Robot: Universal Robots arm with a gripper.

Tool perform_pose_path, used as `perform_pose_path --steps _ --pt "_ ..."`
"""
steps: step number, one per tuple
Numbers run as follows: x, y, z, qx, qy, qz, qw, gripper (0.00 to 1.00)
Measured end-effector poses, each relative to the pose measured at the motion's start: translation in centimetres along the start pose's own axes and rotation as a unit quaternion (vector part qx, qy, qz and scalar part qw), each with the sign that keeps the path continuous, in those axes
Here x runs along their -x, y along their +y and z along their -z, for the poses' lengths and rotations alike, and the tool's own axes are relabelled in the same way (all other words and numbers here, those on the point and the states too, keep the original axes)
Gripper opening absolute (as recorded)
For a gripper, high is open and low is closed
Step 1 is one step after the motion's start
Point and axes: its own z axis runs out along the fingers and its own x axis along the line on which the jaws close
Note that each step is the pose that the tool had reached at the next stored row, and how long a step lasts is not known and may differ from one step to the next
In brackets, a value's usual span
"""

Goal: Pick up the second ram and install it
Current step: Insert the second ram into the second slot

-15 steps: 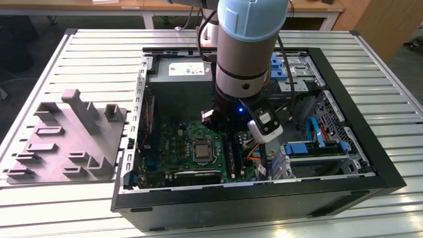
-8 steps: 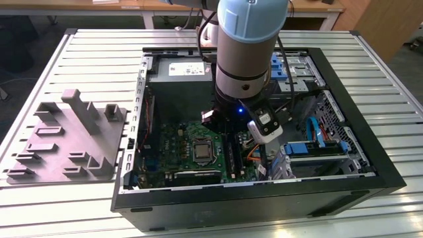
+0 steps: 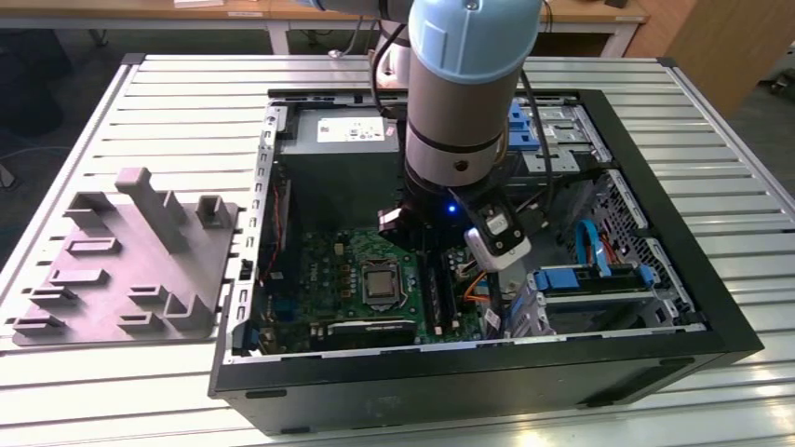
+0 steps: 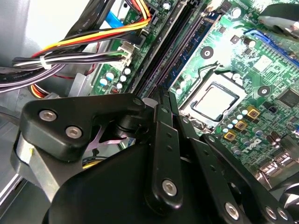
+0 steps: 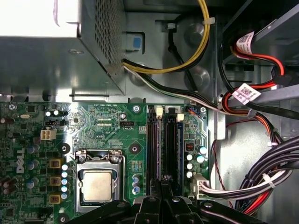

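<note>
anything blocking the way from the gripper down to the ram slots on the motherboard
Nothing visible does. The gripper hangs right over the two long black slots, with no cable or part across them. The cable bundle lies off to one side of the slots, and the processor socket sits on the other.

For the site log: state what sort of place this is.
Likely a robotics lab: an open computer case on a slatted metal table, a robot arm reaching into it, a grey fixture alongside.
</note>
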Motion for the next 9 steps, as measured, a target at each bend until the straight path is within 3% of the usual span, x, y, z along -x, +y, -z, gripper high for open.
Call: perform_pose_path --steps 9 --pt "0.00 0.00 -0.12 -0.0012 0.0000 0.000 1.0000 0.12"
